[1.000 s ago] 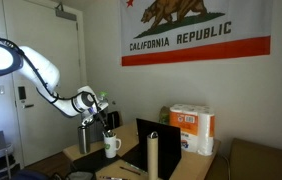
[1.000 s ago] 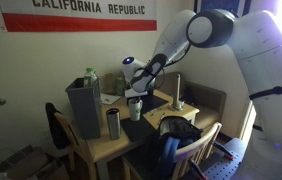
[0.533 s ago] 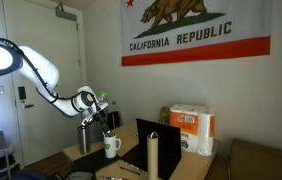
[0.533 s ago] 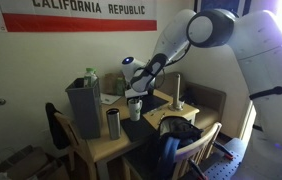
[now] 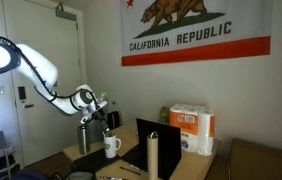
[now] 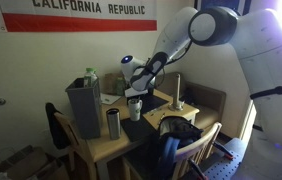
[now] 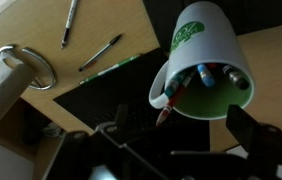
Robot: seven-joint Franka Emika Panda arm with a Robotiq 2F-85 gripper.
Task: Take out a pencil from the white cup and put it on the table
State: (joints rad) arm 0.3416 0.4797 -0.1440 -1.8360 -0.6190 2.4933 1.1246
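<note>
The white cup (image 7: 206, 60), green inside with a green logo, stands on the table (image 7: 36, 35) and holds several pencils and pens. A red-tipped pencil (image 7: 171, 100) leans out over its rim. In the wrist view my gripper (image 7: 186, 135) hovers just above the cup, open. Its dark fingers (image 7: 260, 143) stand wide on either side, and the pencil tip lies between them, untouched. In both exterior views the gripper (image 5: 105, 118) (image 6: 133, 92) hangs right over the cup (image 5: 111, 146) (image 6: 135, 108).
A steel tumbler (image 7: 21, 70) (image 5: 84, 138) (image 6: 112, 123) stands close beside the cup. Three pens (image 7: 99, 52) and pencils lie loose on the wood. A black laptop (image 5: 156, 135), paper towel rolls (image 5: 193, 128), a grey box (image 6: 83, 105) and chairs (image 6: 55, 125) crowd the table.
The arm holds its place over the cup. No movement of the jaws can be made out in the small exterior views.
</note>
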